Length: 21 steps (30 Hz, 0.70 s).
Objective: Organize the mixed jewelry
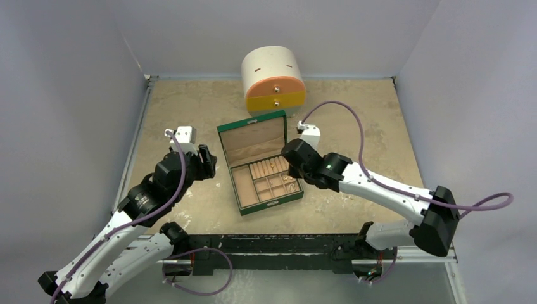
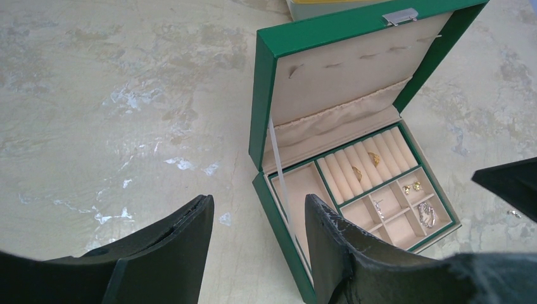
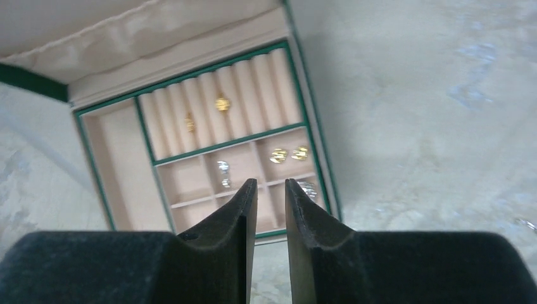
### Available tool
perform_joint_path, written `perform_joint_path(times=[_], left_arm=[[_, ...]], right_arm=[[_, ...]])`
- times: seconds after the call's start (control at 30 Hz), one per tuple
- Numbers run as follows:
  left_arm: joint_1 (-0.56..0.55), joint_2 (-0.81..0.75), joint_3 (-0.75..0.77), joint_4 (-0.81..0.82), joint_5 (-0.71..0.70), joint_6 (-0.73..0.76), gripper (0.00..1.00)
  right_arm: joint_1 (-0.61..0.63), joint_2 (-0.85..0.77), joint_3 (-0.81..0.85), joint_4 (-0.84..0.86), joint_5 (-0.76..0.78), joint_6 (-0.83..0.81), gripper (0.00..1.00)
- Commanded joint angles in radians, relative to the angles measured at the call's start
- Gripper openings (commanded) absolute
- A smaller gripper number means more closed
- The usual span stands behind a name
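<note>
Most of the jewelry sat inside the green box (image 2: 263,95) when I checked. Two gold rings (image 3: 221,103) were tucked in the ring rolls at the box's back right, a pair of gold studs (image 3: 288,154) lay in the cell just in front of the rolls, and silvery bits (image 3: 223,168) were in the cells beside that. What mattered for the next move was outside the box. A thin, faint loop (image 3: 525,223) lay on the table (image 2: 95,95) off the box's right side, apart from its wall, right at the edge of the R wrist view. It was too small and blurred to tell its long axis, so I couldn't plan finger alignment from this. The right gripper (image 3: 270,183) hung over the box's front right cells, fingers drawn nearly together w/ only a narrow slit betw. them and nothing visible in it. The left gripper (image 2: 258,201) sat off the box's left side, near the lid, fingers spread wide, holding nothing. So the loop was on the R arm's side, w/ the whole box betw. it and the L arm, and I judged the R arm the one to take it. It'd need to swing out past the box's right wall, open up more and come down onto the table. A piece that thin looked likely to slip.
</note>
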State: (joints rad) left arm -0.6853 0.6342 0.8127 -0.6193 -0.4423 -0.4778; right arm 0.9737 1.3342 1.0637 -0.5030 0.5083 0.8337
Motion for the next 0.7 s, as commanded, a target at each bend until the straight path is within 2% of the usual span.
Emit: perform_joint_path(times=[0.0, 0.3, 0.67], left_arm=[[0.007, 0.001, 0.021, 0.027, -0.004, 0.012, 0.54], [0.007, 0.001, 0.022, 0.027, -0.006, 0.011, 0.54], [0.007, 0.01, 0.022, 0.027, -0.001, 0.011, 0.54]], right_arm=[[-0.066, -0.085, -0.061, -0.14, 0.09, 0.073, 0.26], [-0.281, -0.288, -0.229, -0.217, 0.012, 0.16, 0.3], [-0.513, -0.406, -0.363, -0.33, -0.04, 0.295, 0.3]])
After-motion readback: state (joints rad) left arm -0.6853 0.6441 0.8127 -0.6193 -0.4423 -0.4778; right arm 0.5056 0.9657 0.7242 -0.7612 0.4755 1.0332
